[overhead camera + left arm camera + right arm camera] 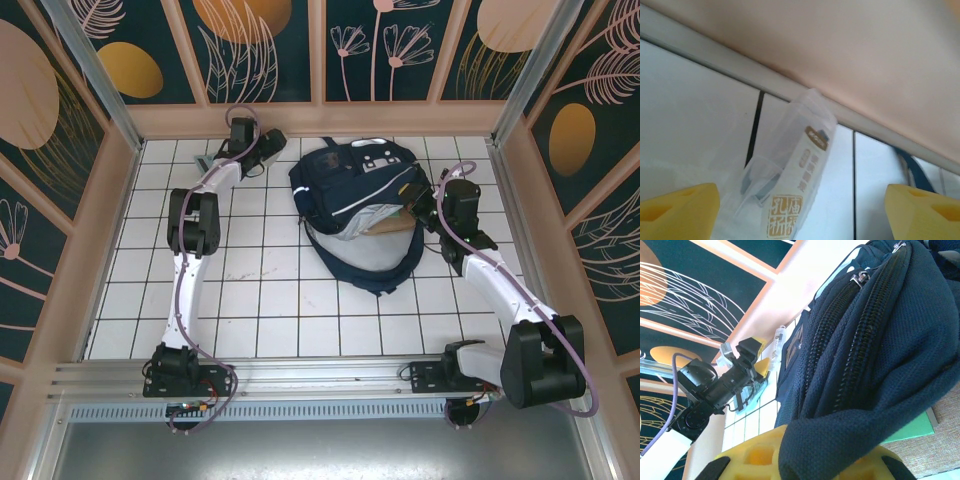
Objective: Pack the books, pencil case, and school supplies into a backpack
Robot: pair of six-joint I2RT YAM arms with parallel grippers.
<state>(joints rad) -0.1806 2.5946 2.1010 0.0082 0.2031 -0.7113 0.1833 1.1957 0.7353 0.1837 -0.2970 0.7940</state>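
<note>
The navy backpack (pixel 350 185) lies at the back middle of the tiled floor. My right gripper (pixel 420 197) is at its right side, shut on a fold of the backpack's fabric (pixel 855 390) between the yellow fingers (pixel 747 457). Under the lifted fabric show a green book's edge (pixel 910 429) and a tan woven surface (pixel 940 452). My left gripper (pixel 272 143) is by the back wall, left of the backpack, and stands open. A small clear packet (pixel 795 170) with gold print lies between its fingers (pixel 677 212), nearer the left one. A teal calculator (pixel 747 399) lies under the left arm.
The back wall's beige ledge (pixel 850 55) runs just behind the packet. The backpack's dark straps (pixel 370 275) trail toward the front. White tiles lie open in front of the backpack (pixel 300 310). Side walls close the floor in on the left and right.
</note>
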